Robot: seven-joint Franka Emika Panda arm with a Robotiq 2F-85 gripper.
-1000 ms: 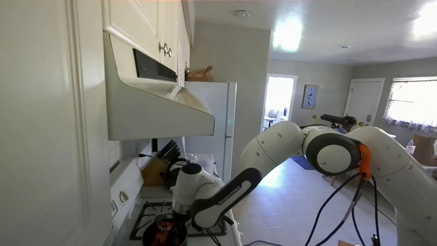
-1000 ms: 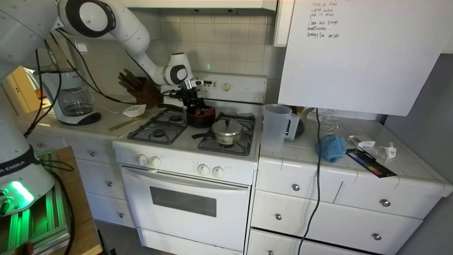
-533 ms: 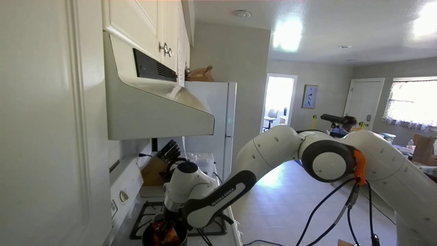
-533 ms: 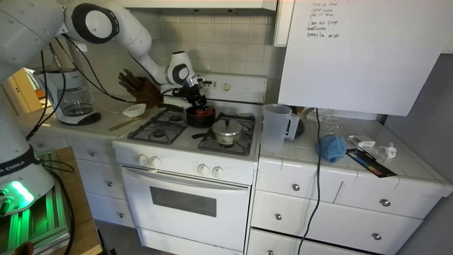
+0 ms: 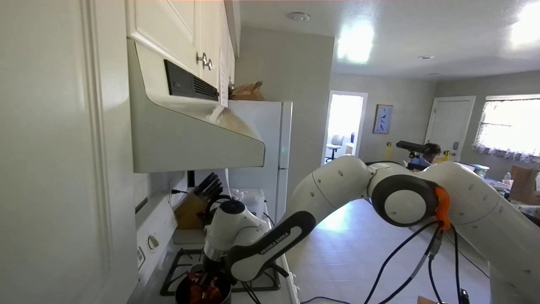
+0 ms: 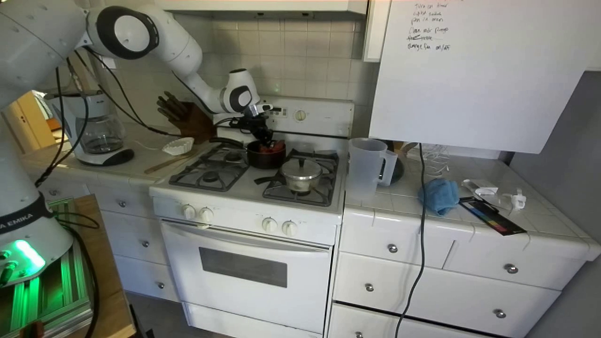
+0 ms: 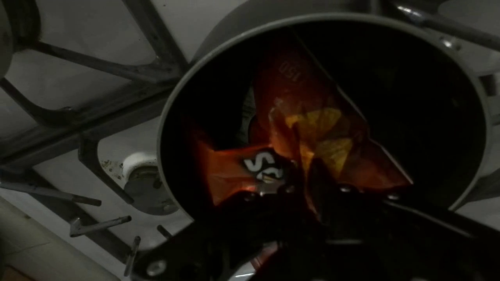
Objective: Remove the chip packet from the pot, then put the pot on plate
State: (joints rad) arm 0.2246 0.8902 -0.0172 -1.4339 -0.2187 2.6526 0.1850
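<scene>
The crumpled red-orange chip packet lies inside the dark pot, which stands on the stove's rear burner area. From above, my gripper reaches down into the pot. A fold of the packet is pinched between its black fingers, and the foil bunches up on both sides of them. In the wrist view the pot's rim circles the packet; the picture is dark around the fingers. Both exterior views show the packet low within the pot. The plate is hidden or out of view.
A lidded silver pot stands in front of the dark pot. A clear jug and a blue cloth are on the counter to the right. A knife block stands beside the arm, and the range hood hangs above.
The jaws have closed from wide apart onto the packet, which has crumpled between them. The arm moved slightly over the pot, then nearly stopped. The pot has stayed in place.
</scene>
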